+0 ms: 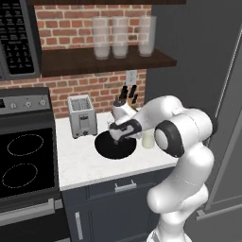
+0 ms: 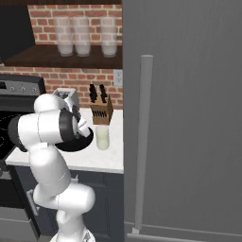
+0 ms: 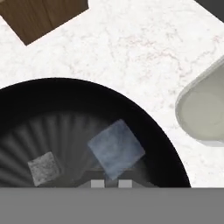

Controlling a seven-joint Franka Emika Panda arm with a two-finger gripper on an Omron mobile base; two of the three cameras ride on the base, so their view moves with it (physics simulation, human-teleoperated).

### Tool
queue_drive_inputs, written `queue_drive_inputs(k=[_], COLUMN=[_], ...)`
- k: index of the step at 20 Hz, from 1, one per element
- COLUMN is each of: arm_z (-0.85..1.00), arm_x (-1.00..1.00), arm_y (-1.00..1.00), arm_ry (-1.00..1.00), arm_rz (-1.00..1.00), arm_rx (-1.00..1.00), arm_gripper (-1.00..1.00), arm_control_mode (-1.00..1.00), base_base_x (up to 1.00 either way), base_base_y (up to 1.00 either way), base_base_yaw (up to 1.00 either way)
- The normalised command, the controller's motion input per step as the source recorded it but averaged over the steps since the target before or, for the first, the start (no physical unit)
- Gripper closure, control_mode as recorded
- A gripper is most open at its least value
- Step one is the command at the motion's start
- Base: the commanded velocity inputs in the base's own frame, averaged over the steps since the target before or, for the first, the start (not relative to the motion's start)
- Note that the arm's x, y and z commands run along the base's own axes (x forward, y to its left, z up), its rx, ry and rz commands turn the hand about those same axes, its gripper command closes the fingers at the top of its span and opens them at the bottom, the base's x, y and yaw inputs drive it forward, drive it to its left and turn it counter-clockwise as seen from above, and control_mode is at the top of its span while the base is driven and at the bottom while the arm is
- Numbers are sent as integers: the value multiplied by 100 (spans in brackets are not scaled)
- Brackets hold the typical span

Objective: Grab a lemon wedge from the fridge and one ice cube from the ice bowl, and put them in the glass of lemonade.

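- Hand view, nearest: gripper (image 3: 111, 183) at 6 o'clock, two small pale-grey finger tips close together, narrow gap, right at the lower corner of a pale blue translucent ice cube (image 3: 116, 149); cube square-faced, turned diamond-wise; whether it's actually clamped, cannot tell.
- Second ice cube (image 3: 44, 168) at 8 o'clock, smaller, grey, speckled, apart from the first.
- Both cubes lie inside the ice bowl (image 3: 57, 94): round, black, shallow, faint ribbing radiating across its inside.
- Counter (image 3: 140, 48): white marble look, faint pink-grey veining.
- Glass of lemonade (image 3: 205, 109) at 3 o'clock, round rim, pale creamy fill, just beside the bowl rim, not touching.
- Knife block (image 3: 41, 15) at 11 o'clock, brown wood grain, boxy.
- Left base view: toaster (image 1: 82, 115) boxy, silver, at 10 o'clock of the bowl.
- Right base view: fridge (image 2: 189, 118) dark grey, flat, door closed, long pale bar handle (image 2: 142, 142).
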Motion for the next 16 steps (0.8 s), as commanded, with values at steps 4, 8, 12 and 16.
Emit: queue_drive_inputs(k=[4,8,12,16], arm_z=[93,94,66,26], arm_x=[-47,-23,-4,0], arm_y=[-62,-67,-57,-19], arm_ry=[0,0,0,-1], arm_rz=[-11,-12,-14,-8], arm_rx=[0,0,-1,-1], arm_gripper=[100,100,100,100], arm_control_mode=[-100,-100,-100,-100], base_base_x=[0,0,0,0], base_base_y=[0,0,0,0], base_base_yaw=[0,0,0,0])
